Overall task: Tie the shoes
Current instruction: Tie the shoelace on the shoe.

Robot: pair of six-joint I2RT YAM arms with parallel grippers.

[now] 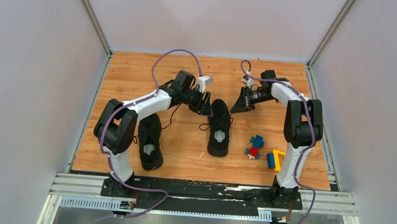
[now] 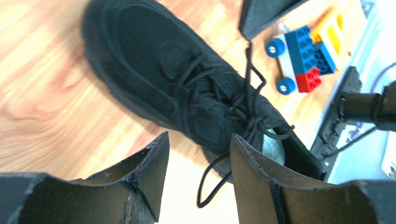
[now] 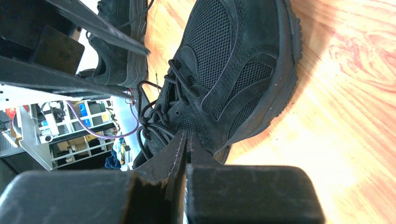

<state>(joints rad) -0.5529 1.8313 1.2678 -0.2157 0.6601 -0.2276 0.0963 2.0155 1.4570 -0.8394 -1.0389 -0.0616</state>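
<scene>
1. Nearest the overhead lens, a metal rail [image 1: 202, 194] carries both arm bases, so each arm reaches away across the counter [image 1: 137, 73].
2. Beside the left arm lies the left shoe [image 1: 150, 143], toe pointing away. Neither arm touches it, and it seems to be waiting its turn.
3. Over the middle shoe [image 1: 219, 128] the left jaws stand apart, gripping nothing. A lace loop lies beyond them, probably handy for the next grasp.
4. That middle shoe sits between the two arms, where both can work its laces.
5. At its right side the right jaws are clenched on a lace [image 2: 248, 60] drawn up taut from the knot area — likely to hold tension.
6. Toy blocks [image 1: 256, 147] lie further right, apart from the shoe and no part of the job.
7. Orange wood grain covers the counter, and pale plain walls [image 1: 34, 83] close it in on three sides.
</scene>
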